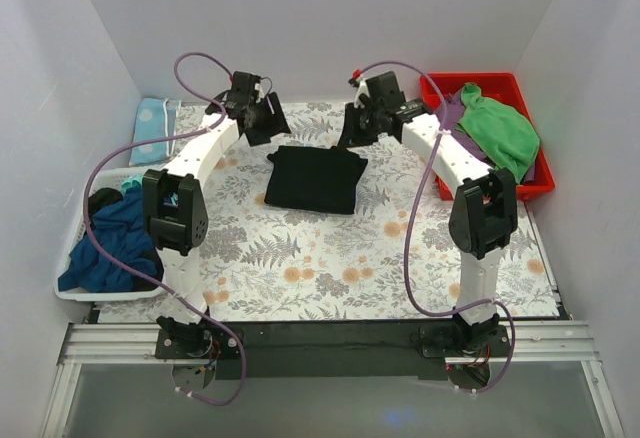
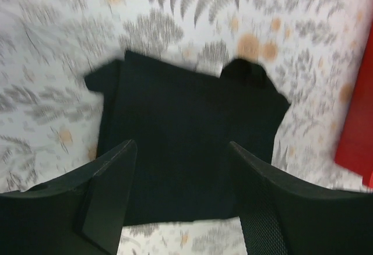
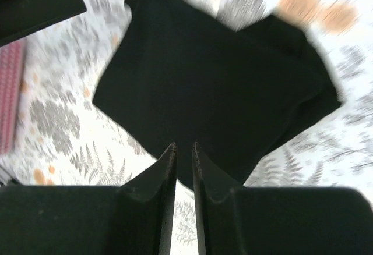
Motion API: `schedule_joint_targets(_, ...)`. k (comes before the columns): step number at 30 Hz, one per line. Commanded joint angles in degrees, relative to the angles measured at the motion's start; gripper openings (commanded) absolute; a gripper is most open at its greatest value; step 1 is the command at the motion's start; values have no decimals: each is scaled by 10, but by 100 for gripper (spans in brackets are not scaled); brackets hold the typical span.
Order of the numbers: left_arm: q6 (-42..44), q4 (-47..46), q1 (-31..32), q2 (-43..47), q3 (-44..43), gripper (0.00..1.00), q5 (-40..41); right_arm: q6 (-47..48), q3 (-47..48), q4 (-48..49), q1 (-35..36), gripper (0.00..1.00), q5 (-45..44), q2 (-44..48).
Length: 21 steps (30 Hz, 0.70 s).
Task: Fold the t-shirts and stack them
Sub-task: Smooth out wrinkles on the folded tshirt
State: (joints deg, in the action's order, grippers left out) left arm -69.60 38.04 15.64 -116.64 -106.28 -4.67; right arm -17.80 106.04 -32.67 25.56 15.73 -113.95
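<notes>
Cloth like this black t-shirt (image 1: 315,180) is light and floppy, lying folded in the middle of the counter (image 1: 300,268); I'd pinch both layers at a corner. Left pincer (image 2: 182,150) hangs released above it, right pincer (image 3: 184,147) clenched on nothing.

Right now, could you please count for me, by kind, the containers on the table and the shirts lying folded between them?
white basket: 1
red bin: 1
folded black t-shirt: 1
Total: 3
</notes>
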Motion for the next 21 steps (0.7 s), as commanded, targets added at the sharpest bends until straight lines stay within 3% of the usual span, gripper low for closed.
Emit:
schedule_joint_targets(1, 5, -19, 15, 61, 114, 61, -97, -6, -80, 15, 28, 22, 14, 3)
schedule_joint_targets(6, -14, -94, 19, 72, 221, 58, -141, -27, -215, 111, 44, 20, 33, 10)
schedule_joint_targets(8, -16, -130, 19, 61, 237, 56, -153, -38, -243, 137, 44, 19, 31, 9)
schedule_joint_targets(13, -11, -121, 19, 45, 243, 54, -163, -42, -287, 145, 45, 18, 24, 5)
schedule_joint_targets(21, -12, -83, 19, 30, 310, 54, -68, -35, -348, 136, 41, 17, -32, -1)
